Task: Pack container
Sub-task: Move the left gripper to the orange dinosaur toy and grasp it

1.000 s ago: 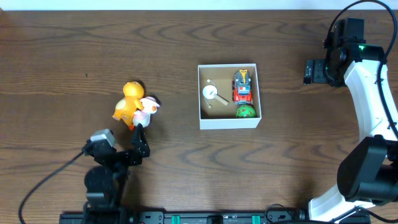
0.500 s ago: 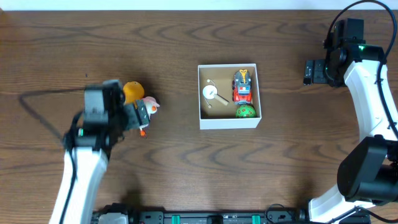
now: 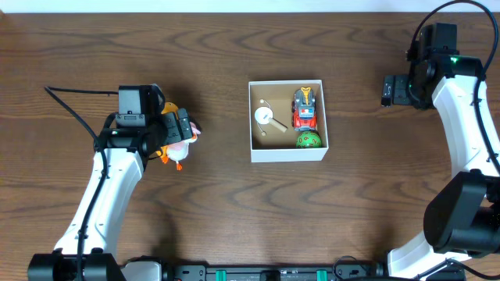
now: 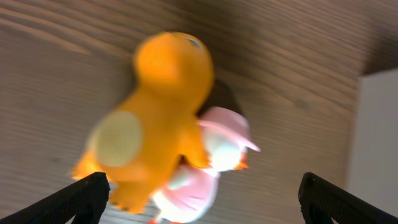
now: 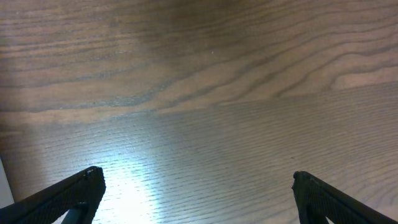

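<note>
Directly over orange toy point(image 4: 155, 112), left claw point(image 4: 205, 196) agape.

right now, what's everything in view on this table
container: 1, white with tan inside, table centre
toy car: 1, red, inside container
ball: 1, green, inside container beside the car
round piece: 1, white, inside container
orange toy: 1, orange, left of container
pink toy: 1, pink and white, against orange toy
table: 1, dark brown wood
left gripper: 1, black, open above both toys
right gripper: 1, black, open over bare wood
</note>
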Controlling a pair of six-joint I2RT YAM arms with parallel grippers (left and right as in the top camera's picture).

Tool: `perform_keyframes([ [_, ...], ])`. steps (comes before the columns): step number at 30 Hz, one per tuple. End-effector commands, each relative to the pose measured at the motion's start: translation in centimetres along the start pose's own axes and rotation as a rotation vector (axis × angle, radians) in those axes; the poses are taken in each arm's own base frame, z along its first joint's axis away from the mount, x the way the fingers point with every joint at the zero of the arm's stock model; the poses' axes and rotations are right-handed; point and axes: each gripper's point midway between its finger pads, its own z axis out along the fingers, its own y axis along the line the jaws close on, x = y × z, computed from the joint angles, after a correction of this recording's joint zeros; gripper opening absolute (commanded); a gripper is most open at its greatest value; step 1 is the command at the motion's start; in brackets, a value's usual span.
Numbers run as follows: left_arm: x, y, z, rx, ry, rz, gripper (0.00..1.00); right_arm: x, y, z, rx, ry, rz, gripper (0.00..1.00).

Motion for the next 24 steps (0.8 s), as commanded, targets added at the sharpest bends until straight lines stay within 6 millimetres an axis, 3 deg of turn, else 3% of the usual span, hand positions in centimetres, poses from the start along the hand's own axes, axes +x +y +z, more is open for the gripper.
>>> perform_keyframes([
  [1,-1.4,2.5,-0.1,-0.148,-0.054,-0.017,0.98,-0.1,-0.5,-0.5,0.009,-0.012,0.000,0.99],
  [7,-1.6,2.9,0.9,-0.167,-0.053,-0.012,0.98,-0.1,-0.5,-0.5,0.009,-0.011,-0.001,0.99],
  [15,-1.2,3.1,4.7,-0.177,-0.014,0.001,0.98,-0.1,-0.5,-0.5,0.009,-0.011,0.000,0.99],
  [24,-1.5,3.4,4.9,-0.196,-0.025,0.019,0.98,-0.1,-0.5,-0.5,0.009,-0.011,0.000,0.99],
])
